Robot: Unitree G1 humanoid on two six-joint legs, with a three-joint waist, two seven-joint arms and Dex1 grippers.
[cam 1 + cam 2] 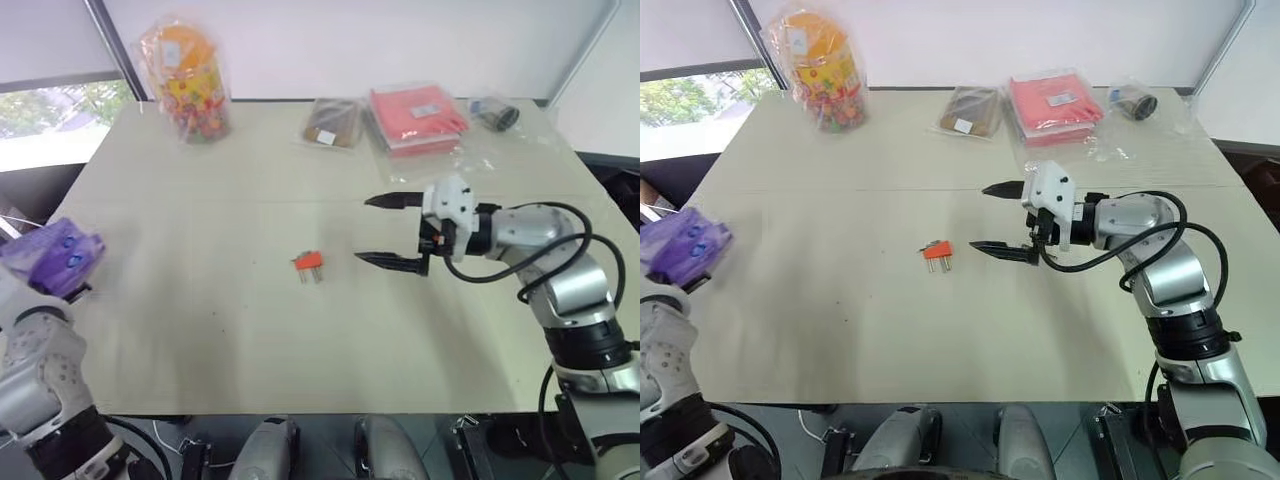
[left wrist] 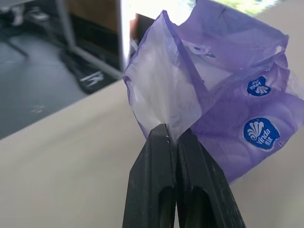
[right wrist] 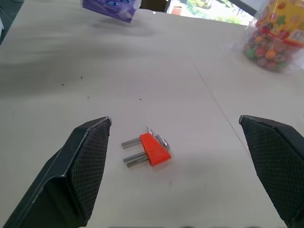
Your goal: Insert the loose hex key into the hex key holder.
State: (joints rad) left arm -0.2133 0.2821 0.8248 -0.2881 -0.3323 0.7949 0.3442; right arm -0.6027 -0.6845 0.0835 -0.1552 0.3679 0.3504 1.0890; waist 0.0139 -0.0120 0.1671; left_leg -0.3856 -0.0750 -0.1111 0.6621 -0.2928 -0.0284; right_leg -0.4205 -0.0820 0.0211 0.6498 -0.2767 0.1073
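Orange-red plastic hex key holder (image 1: 309, 262) on beige table (image 1: 200, 330), loose key unseen, insertion still undone; left gripper (image 2: 175, 142) pinching purple plastic packet (image 2: 228, 95), right gripper (image 1: 385, 230) spread wide nearby.

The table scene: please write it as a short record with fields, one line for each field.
holder: hex key holder, orange-red, lying mid-table, short keys sticking out
loose key: cannot tell it apart
right gripper: open, beside the holder, apart from it
left gripper: shut on purple packet, near the table's left edge
far edge: candy jar, brown packet, red packet
table: pale
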